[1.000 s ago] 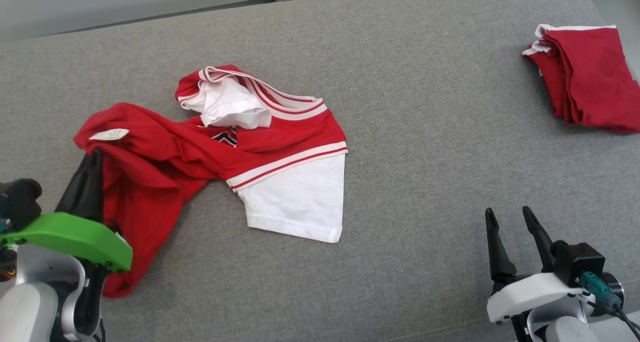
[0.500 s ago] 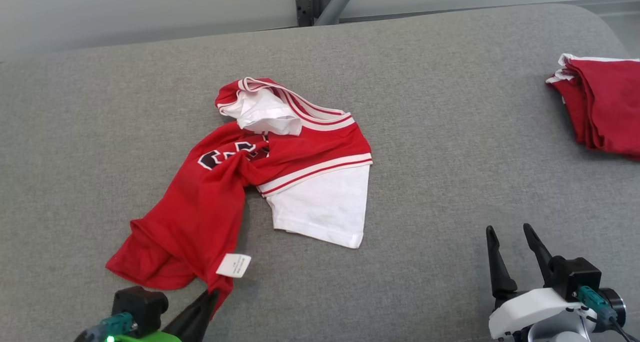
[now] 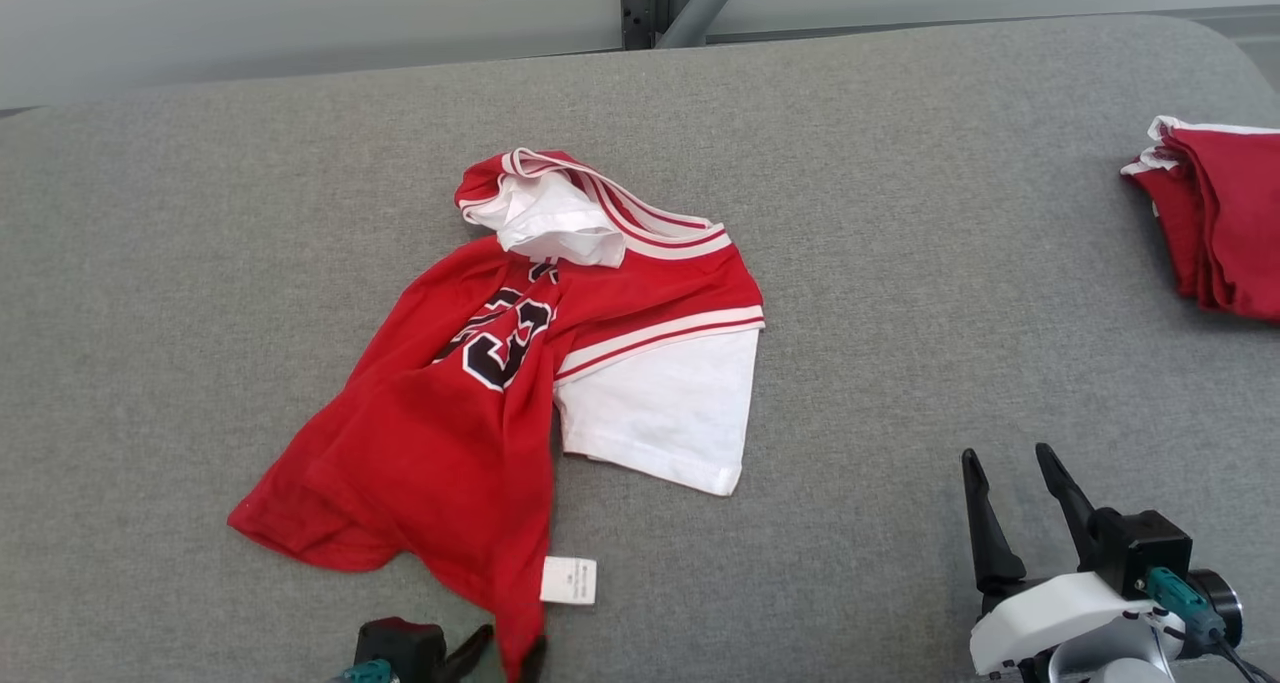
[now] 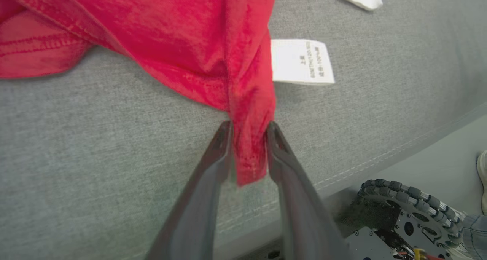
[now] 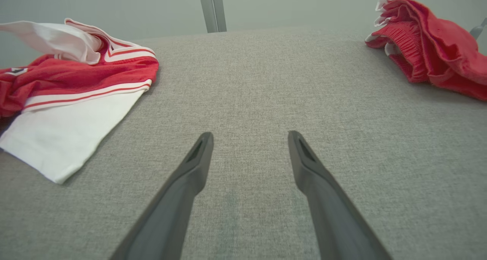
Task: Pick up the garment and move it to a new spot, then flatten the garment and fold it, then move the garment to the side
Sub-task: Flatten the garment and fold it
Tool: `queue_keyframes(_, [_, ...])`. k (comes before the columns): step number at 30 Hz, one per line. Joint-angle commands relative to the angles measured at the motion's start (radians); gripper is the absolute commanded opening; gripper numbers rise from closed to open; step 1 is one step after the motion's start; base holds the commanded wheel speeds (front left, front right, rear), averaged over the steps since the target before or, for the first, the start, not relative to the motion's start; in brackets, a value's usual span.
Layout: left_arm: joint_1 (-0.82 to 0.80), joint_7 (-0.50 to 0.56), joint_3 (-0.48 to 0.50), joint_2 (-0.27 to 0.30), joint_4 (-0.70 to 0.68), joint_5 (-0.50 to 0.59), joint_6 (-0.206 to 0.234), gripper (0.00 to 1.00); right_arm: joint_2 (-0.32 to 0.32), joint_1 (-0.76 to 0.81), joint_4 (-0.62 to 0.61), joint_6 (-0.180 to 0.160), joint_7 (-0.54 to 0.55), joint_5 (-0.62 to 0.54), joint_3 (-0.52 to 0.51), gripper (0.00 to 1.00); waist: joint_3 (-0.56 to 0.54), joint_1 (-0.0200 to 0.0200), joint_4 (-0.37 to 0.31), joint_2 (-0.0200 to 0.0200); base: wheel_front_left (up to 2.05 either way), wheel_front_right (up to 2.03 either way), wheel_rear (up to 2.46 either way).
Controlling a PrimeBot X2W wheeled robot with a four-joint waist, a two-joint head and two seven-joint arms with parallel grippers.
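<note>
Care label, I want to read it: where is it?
Head view, lower middle: the label lies right of the jersey's hem corner, just above the left gripper.

Rumpled red jersey [image 3: 450, 443], grey cushion [image 3: 900, 293]

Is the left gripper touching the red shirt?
Touching. In the left wrist view the hem of the shirt runs down between the fingers of the left gripper and lies against both tips.
</note>
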Motion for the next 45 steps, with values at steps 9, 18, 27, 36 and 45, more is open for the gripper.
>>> queue_keyframes(9, [0.005, -0.270, 0.110, -0.068, -0.106, 0.013, 0.069, 1.00, -0.002, 0.027, -0.023, -0.002, -0.001, 0.018, -0.026, 1.00, -0.050, 0.0000, -0.025, 0.0038, 0.00, 0.00, 0.00])
queue_keyframes(18, [-0.194, -0.224, -0.001, -0.145, -0.002, 0.080, 0.010, 1.00, -0.002, -0.014, -0.046, -0.002, -0.001, 0.033, 0.001, 1.00, -0.035, 0.0000, -0.095, 0.0038, 0.00, 0.00, 0.00])
queue_keyframes(27, [-0.368, -0.124, -0.078, -0.230, 0.294, 0.078, -0.054, 1.00, -0.002, -0.040, -0.052, -0.002, -0.001, 0.070, 0.020, 1.00, 0.021, 0.0000, -0.221, 0.0038, 0.00, 0.00, 0.00])
queue_keyframes(36, [-0.465, -0.128, -0.105, -0.217, 0.568, 0.132, -0.050, 0.41, -0.002, -0.060, -0.057, -0.002, -0.001, 0.093, 0.027, 1.00, 0.054, 0.0000, -0.286, 0.0038, 0.00, 0.00, 0.00])
queue_keyframes(45, [-0.544, -0.210, -0.096, -0.248, 0.652, 0.123, -0.070, 0.00, -0.002, -0.063, -0.054, -0.002, -0.001, 0.098, 0.033, 1.00, 0.051, 0.0000, -0.297, 0.0038, 0.00, 0.00, 0.00])
